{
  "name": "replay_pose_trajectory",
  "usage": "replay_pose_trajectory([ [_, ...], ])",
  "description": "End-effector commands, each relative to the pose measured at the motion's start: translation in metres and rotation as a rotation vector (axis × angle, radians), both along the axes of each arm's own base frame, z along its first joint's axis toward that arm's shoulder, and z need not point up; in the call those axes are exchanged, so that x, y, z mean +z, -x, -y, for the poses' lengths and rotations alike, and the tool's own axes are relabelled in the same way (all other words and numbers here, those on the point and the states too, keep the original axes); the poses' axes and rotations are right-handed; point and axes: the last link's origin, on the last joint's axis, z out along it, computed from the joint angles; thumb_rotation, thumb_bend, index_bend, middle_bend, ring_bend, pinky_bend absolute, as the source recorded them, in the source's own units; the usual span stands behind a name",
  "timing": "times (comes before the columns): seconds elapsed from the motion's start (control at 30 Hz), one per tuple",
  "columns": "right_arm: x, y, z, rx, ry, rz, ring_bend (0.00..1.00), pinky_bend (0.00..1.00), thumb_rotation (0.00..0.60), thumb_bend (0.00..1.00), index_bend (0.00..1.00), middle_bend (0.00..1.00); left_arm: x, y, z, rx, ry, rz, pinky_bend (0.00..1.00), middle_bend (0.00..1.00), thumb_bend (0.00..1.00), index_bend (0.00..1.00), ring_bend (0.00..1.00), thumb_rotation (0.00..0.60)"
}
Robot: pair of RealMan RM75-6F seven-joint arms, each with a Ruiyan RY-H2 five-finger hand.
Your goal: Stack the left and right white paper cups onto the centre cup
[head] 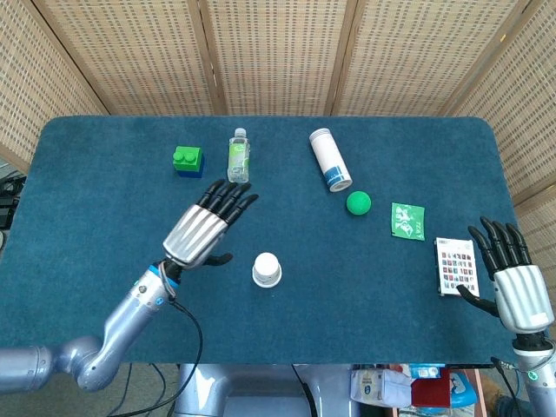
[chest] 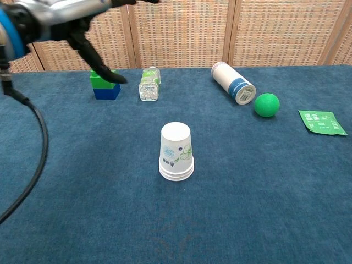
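Note:
A nested stack of white paper cups (head: 267, 270) (chest: 176, 151) stands upside down on the blue cloth, near the middle front of the table. My left hand (head: 204, 227) (chest: 77, 19) is lifted up and to the left of the stack, fingers spread, holding nothing. My right hand (head: 512, 278) hovers at the table's right front edge with fingers apart and empty; the chest view does not show it.
Along the far side lie a green and blue block (head: 188, 161), a small clear bottle (head: 238, 155), a white tube lying down (head: 330, 160), a green ball (head: 359, 203) and a green sachet (head: 407, 220). A patterned card (head: 456, 266) lies beside my right hand.

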Motion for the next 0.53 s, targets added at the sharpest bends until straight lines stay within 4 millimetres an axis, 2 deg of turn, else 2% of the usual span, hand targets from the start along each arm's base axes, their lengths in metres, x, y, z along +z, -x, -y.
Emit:
replay_pose_trajectory([
  [0.03, -0.002, -0.001, -0.003, -0.021, -0.005, -0.009, 0.00, 0.00, 0.600, 0.00, 0.00, 0.00, 0.053, 0.113, 0.052, 0.300, -0.201, 0.034, 0.00, 0.00, 0.13, 0.00, 0.00, 0.600],
  [0.13, -0.004, -0.003, -0.004, -0.031, -0.010, -0.016, 0.00, 0.00, 0.600, 0.00, 0.00, 0.00, 0.061, 0.151, 0.070, 0.385, -0.218, 0.054, 0.00, 0.00, 0.13, 0.00, 0.00, 0.600],
  [0.33, -0.006, -0.005, -0.004, -0.041, -0.012, -0.021, 0.00, 0.00, 0.600, 0.00, 0.00, 0.00, 0.070, 0.197, 0.091, 0.448, -0.254, 0.053, 0.00, 0.00, 0.13, 0.00, 0.00, 0.600],
  [0.53, -0.008, -0.005, -0.005, -0.052, -0.017, -0.029, 0.00, 0.00, 0.600, 0.00, 0.00, 0.00, 0.079, 0.220, 0.100, 0.467, -0.262, 0.074, 0.00, 0.00, 0.13, 0.00, 0.00, 0.600],
])
